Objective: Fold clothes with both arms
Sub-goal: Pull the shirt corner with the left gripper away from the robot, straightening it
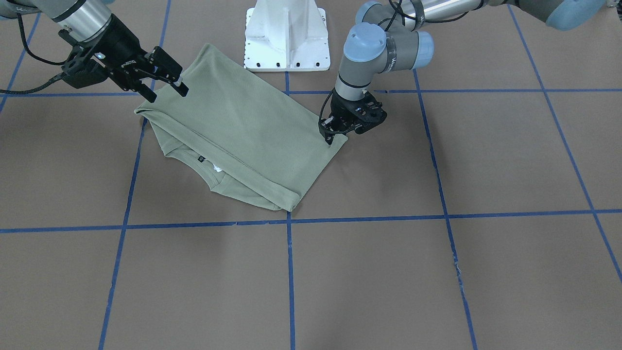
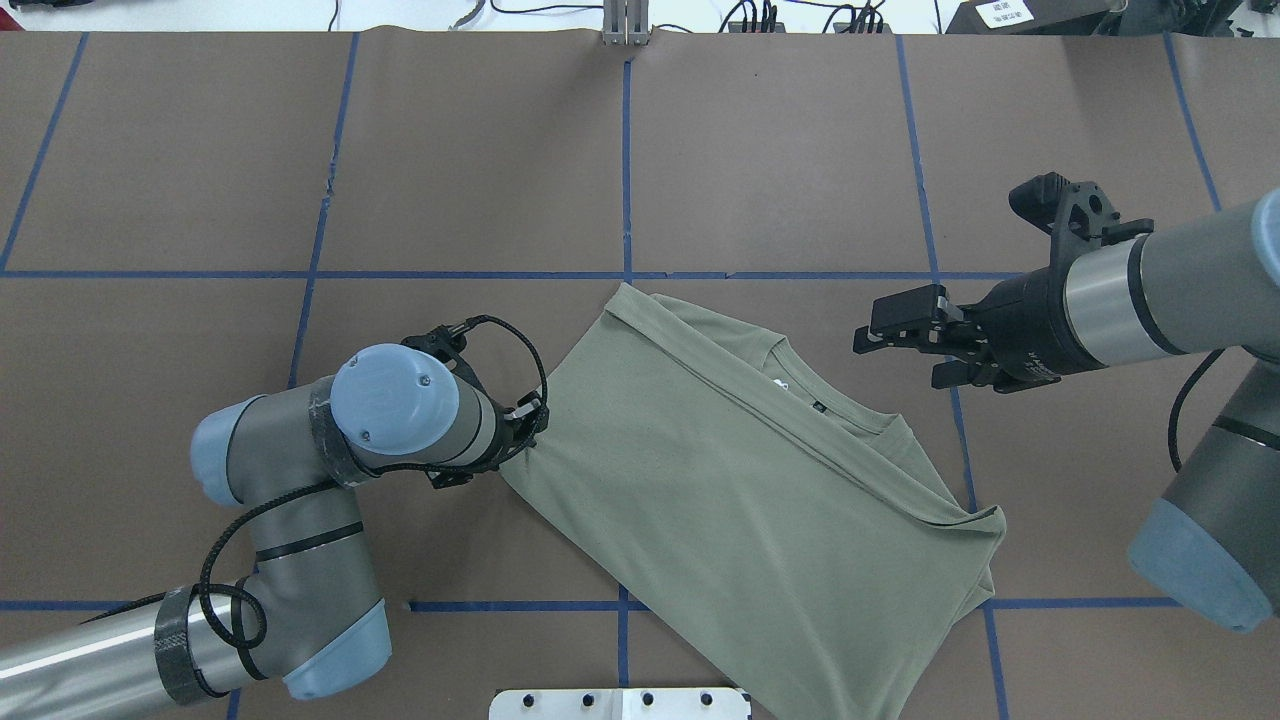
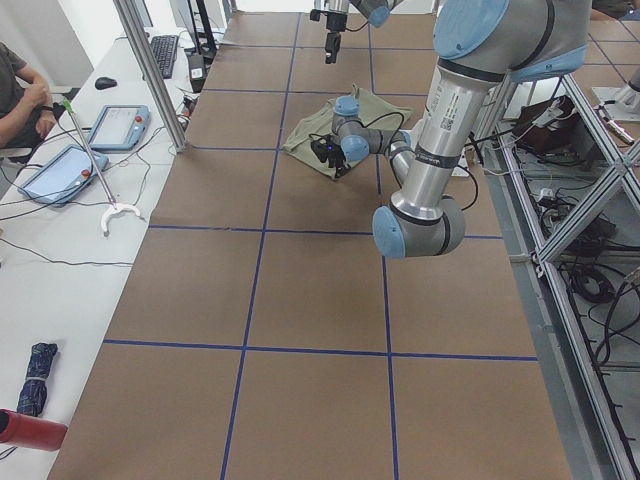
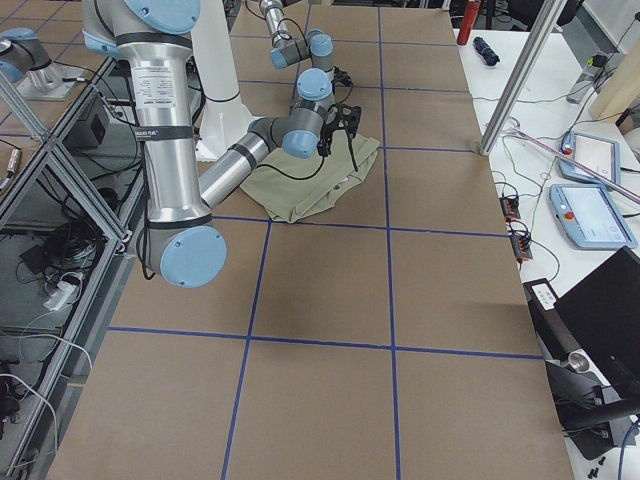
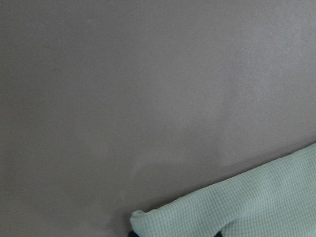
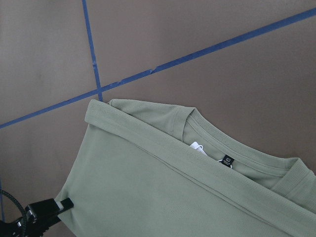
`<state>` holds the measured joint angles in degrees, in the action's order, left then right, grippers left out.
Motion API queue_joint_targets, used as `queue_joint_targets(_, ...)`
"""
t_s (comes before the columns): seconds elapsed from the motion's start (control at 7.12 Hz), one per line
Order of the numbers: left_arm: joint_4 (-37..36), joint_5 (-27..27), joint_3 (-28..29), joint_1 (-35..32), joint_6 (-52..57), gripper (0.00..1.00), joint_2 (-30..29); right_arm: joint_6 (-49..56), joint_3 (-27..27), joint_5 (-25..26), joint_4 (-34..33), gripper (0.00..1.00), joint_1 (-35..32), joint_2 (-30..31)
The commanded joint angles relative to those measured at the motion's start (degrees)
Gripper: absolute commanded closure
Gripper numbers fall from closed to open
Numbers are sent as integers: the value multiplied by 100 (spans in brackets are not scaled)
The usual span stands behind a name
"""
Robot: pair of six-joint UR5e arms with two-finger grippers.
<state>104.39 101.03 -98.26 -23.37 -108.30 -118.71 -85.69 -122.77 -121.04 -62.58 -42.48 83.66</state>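
1. The left end effector [image 1: 331, 138] points down at one corner of the shirt [image 1: 243, 126], with its tips touching the cloth. The fingers are a little over half open, but I cannot tell whether they clamp the fabric. In the overhead view the wrist covers them. The left wrist camera shows only dark slivers at its bottom edge, under a pale corner of ribbed cloth.
2. The right end effector [image 1: 167, 90] is spread wide and holds nothing. It hangs tilted above the opposite end of the shirt, clear of the fabric, and one finger [image 1: 177, 82] carries a light tip.
3. The shirt is sage green and lies folded and skewed on the brown tabletop [image 1: 437, 282], between the two end effectors. A long folded edge runs across it just below the neckline. The sleeves do not show.
4. The black neck label [image 1: 200, 158] and a corner of the white hang tag [image 1: 217, 168] peek out at the collar. The print on the label is too small to read.
5. In the overhead view the frame's bottom edge cuts off the near end of the shirt, beside the white base [image 2: 620, 703].
6. The left arm [image 2: 300, 560] bends in from the lower left of that view, and the right arm [image 2: 1180, 290] reaches in from the right. Both are cropped by the frame.
7. Blue tape lines [image 1: 289, 272] divide the tabletop into squares, and one runs under the shirt.
8. In the left side view a person [image 3: 15, 90] sits at the frame edge, mostly cut off.
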Motion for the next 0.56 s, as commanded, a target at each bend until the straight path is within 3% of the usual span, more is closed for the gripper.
queue_joint_targets(0.0,-15,-5,-61,-35,-15,100,15,0,8,10,0,0,-6,19)
queue_joint_targets(0.42,-15,-40,-97,-158,2,100,-46,0,-10,71,0,0,-146,45)
